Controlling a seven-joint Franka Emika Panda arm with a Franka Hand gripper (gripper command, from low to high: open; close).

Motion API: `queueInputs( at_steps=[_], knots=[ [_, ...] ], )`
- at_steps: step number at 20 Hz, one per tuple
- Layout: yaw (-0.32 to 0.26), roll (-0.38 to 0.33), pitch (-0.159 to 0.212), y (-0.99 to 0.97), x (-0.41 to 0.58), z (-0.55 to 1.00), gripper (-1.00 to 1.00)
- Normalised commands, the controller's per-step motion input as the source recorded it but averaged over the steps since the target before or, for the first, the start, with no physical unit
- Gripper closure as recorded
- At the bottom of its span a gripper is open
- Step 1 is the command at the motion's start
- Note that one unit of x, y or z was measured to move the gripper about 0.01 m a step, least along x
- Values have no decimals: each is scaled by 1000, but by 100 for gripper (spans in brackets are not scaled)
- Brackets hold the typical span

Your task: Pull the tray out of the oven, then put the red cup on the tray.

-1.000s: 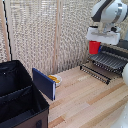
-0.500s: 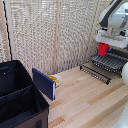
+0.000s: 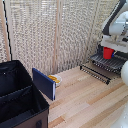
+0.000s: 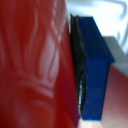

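Lowering the red cup [image 3: 108, 52] onto the ribbed tray [image 3: 111, 62], already pulled out of the oven [image 3: 119, 49] at the exterior view's right. Gripper [image 3: 107, 46] apparently clamped on the cup, red filling the blurred wrist view beside a blue finger pad [image 4: 95, 70]. Worth keeping the cup upright, settling its base flat across the ribs, away from the edge, before releasing.

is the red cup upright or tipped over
Upright: in the exterior view the red cup stands rim up over the ribbed tray, under the arm.
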Motion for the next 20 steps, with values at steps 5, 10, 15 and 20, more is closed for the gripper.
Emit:
queueInputs(
  at_steps=[5, 10, 15, 20],
  knots=[
    [-95, 0, 16, -11, 233, -89, -100],
    [-91, 2, 6, 3, 175, 241, -100],
    [-3, 0, -27, -59, 186, 679, -100],
    [-24, -9, -20, -92, 162, 934, -100]
  ],
)
